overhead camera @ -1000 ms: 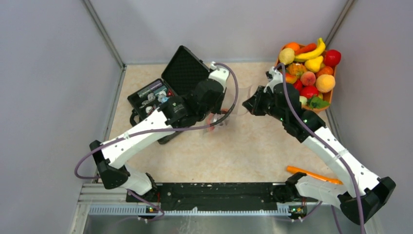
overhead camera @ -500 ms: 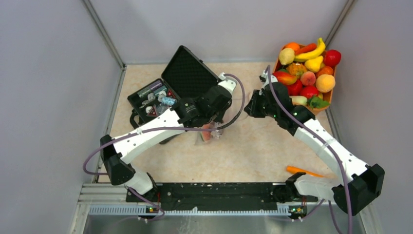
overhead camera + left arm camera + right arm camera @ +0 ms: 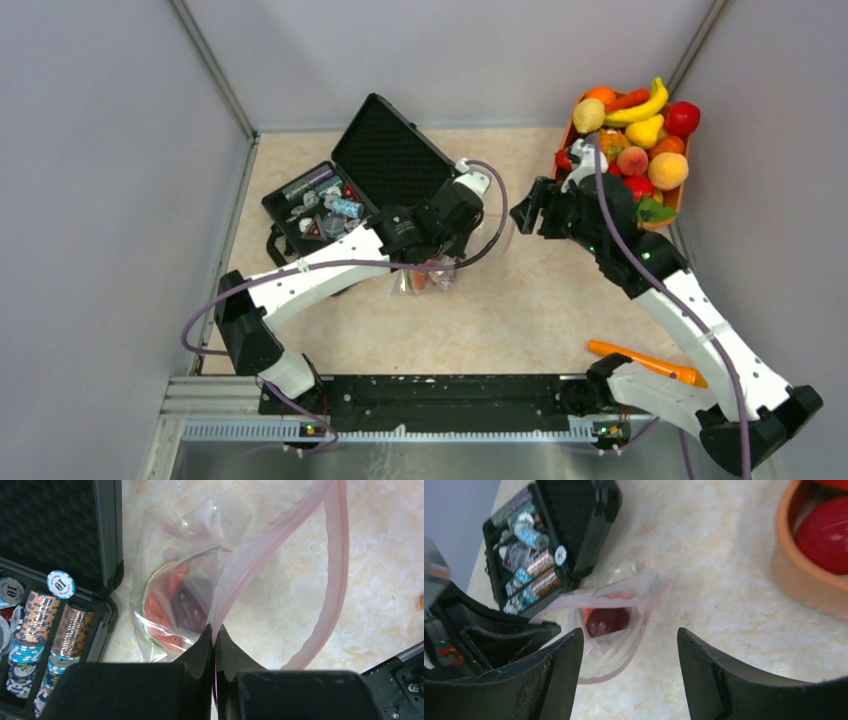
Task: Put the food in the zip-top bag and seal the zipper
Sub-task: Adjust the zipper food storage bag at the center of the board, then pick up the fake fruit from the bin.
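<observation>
The zip-top bag (image 3: pixel 160 545) sits on the table (image 3: pixel 380 555) just beside the open black case (image 3: pixel 55 535), its closed bottom slumped on the surface and its mouth lifted. The left gripper (image 3: pixel 215 630) is clamped on one lip of the zipper (image 3: pixel 336 580), which hangs open in a long loop running away from the pinch. In the right wrist view the mouth gapes up towards the camera. The right gripper (image 3: pixel 630 636) hovers above it, jaws spread wide and empty. Some food (image 3: pixel 159 607) already lies inside: red and dark pieces, perhaps a melon slice, though the film blurs them.

The pouch looks thin, limp and slippery, so it will likely collapse unless held by the stiffer strip, the best place to take hold. The rest of the food (image 3: pixel 632 135) is heaped in the orange bowl (image 3: pixel 676 203) at the far right. These hard, glossy, light pieces may slide between the fingers.
</observation>
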`<action>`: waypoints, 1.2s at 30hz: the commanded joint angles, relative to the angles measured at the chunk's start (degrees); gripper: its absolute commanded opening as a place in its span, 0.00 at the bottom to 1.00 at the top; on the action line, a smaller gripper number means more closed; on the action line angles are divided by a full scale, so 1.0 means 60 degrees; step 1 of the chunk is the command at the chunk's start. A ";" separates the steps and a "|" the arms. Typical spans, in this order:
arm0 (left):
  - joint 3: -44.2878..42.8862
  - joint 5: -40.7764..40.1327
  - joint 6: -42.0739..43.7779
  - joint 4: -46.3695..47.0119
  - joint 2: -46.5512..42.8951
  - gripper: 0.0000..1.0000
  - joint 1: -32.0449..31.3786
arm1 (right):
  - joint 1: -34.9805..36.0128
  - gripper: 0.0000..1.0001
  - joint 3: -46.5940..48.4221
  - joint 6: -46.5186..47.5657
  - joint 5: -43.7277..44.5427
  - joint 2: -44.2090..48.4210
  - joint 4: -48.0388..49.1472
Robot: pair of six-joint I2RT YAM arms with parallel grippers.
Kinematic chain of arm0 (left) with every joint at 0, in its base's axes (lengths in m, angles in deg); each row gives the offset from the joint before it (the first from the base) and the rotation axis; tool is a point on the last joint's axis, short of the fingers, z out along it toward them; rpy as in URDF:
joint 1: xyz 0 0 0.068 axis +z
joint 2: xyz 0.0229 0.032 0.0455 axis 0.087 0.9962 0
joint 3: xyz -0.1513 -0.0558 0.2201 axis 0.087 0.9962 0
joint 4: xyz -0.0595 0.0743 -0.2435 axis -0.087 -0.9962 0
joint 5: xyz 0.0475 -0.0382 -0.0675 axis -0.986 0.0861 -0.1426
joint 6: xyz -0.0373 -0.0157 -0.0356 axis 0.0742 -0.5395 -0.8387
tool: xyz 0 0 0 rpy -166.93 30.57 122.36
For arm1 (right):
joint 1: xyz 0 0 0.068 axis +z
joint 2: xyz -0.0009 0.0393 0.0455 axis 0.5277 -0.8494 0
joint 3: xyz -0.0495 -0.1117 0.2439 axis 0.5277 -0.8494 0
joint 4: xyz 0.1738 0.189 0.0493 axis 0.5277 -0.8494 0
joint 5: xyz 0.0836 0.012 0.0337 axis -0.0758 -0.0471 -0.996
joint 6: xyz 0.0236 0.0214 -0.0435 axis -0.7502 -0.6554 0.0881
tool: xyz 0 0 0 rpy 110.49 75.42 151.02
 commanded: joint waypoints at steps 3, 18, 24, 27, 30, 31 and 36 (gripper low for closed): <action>0.0351 0.0265 -0.0118 0.0761 -0.0417 0.00 0.0017 | -0.1120 0.70 0.0730 -0.0143 0.2370 0.0316 0.0349; 0.1114 0.0632 -0.0001 0.1379 -0.1034 0.00 0.0022 | -0.6029 0.79 0.0933 -0.2264 -0.0907 -0.2152 0.2285; 0.1277 0.0600 -0.0016 0.1492 -0.1181 0.00 0.0017 | -0.6173 0.77 0.0824 -0.3552 -0.0787 -0.2763 0.3115; 0.1314 0.0606 -0.0016 0.1530 -0.1243 0.00 0.0017 | -0.6182 0.72 0.0695 -0.4071 -0.0891 -0.2983 0.3523; 0.1351 0.0585 -0.0016 0.1533 -0.1311 0.00 0.0015 | -0.6182 0.61 0.0675 -0.4272 -0.0780 -0.3174 0.3569; 0.1370 0.0562 -0.0016 0.1550 -0.1331 0.00 0.0017 | -0.6182 0.60 0.0709 -0.4248 -0.0817 -0.3254 0.3552; 0.1461 0.0526 -0.0014 0.1624 -0.1410 0.00 0.0017 | -0.6182 0.67 0.1021 -0.4033 -0.0931 -0.3750 0.3171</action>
